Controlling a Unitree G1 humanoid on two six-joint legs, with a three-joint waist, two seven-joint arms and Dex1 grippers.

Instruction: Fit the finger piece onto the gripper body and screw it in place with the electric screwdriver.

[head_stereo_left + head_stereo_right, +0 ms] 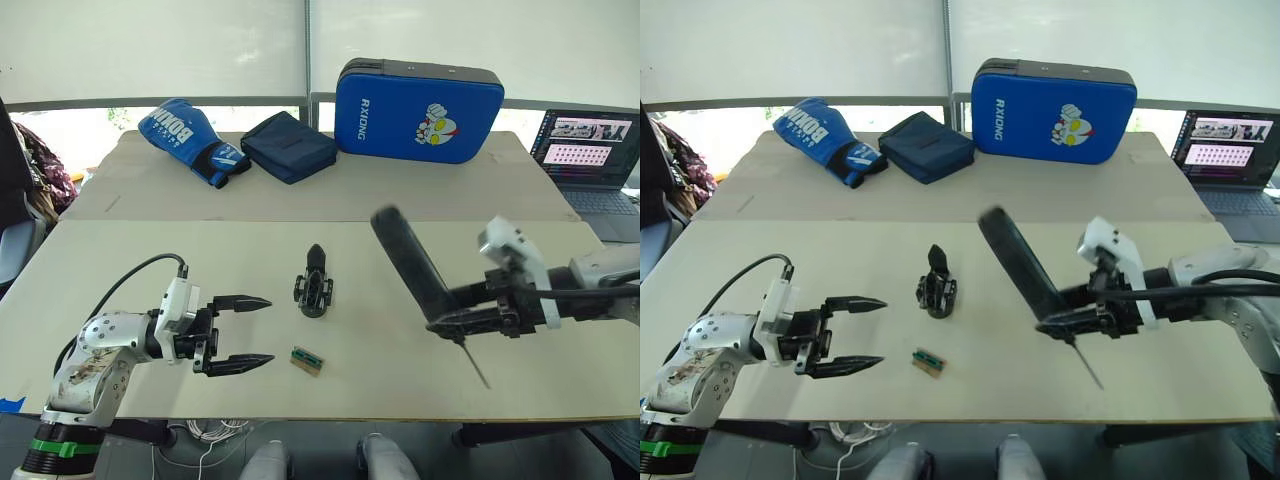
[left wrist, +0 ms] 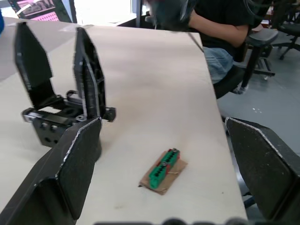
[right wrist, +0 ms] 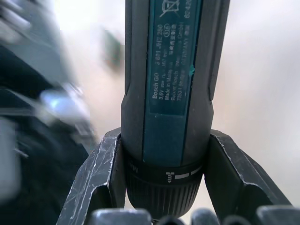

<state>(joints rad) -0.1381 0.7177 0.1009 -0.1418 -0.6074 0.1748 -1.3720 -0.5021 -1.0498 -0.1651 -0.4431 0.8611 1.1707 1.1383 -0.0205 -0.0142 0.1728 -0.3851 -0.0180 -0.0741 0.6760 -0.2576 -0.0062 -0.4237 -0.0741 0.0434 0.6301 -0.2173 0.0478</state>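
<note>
The gripper body [image 1: 313, 295] is a small black block at the middle of the near table. The pointed black finger piece [image 1: 316, 257] sticks out from its far side. In the left wrist view, two black blades [image 2: 89, 75] rise from the gripper body [image 2: 51, 129]. My left gripper [image 1: 270, 329] is open, a short way to the left of the body and level with it, with nothing between its fingers. My right gripper [image 1: 455, 322] is shut on the electric screwdriver [image 1: 408, 262], off to the right. The screwdriver is held tilted above the table, and its thin bit [image 1: 474, 362] points down toward the front edge.
A tiny green-topped brown block [image 1: 306, 360] lies just in front of the gripper body. On the far table are a blue boxing glove [image 1: 190, 140], a navy pouch [image 1: 288, 146] and a blue pad [image 1: 418, 110]. A laptop [image 1: 590, 150] stands far right. A seated person [image 2: 220, 28] is beyond the table's right edge.
</note>
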